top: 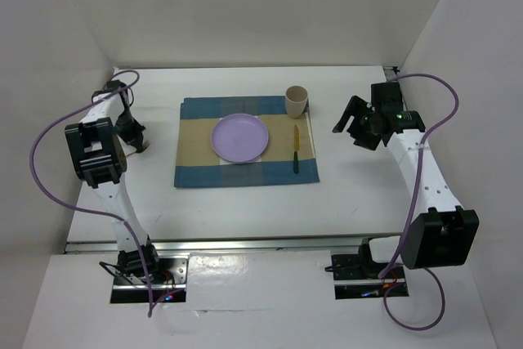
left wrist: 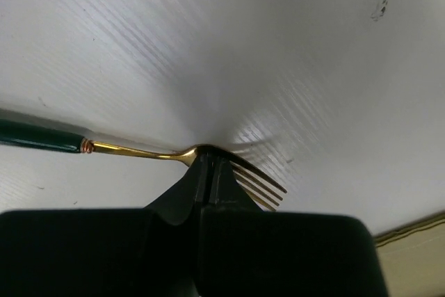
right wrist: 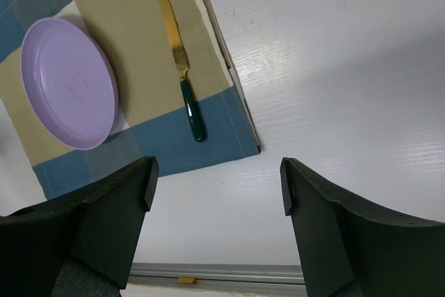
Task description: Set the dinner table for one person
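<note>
The counter (top: 245, 210) is a broad white top that runs out past the placemat (top: 196, 171) on every side. A metal rail edges its near side, and white walls close in its other three sides.

The placemat, striped blue and tan, lies around the middle of the counter. A lilac plate (top: 239, 137) sits at the placemat's centre. An upright tan cup (top: 296, 101) stands on the placemat's far right corner. A knife (top: 296, 149) lies on the placemat to the right of the plate, parallel to the placemat's right edge. Its gold blade points away from the arms and its dark green handle rests on the near blue band.

Off the placemat's left edge, over bare counter, the left claw (left wrist: 208, 161) is clamped tight on a fork (left wrist: 139, 152). It pinches the gold neck just behind the tines, and the green handle sticks out to one side. The fork is low over the counter, but whether it touches cannot be told.

Off the placemat's right edge, the right claw (right wrist: 217, 186) hangs above bare counter with its fingers spread wide and nothing between them. It is well apart from the knife and the cup.
</note>
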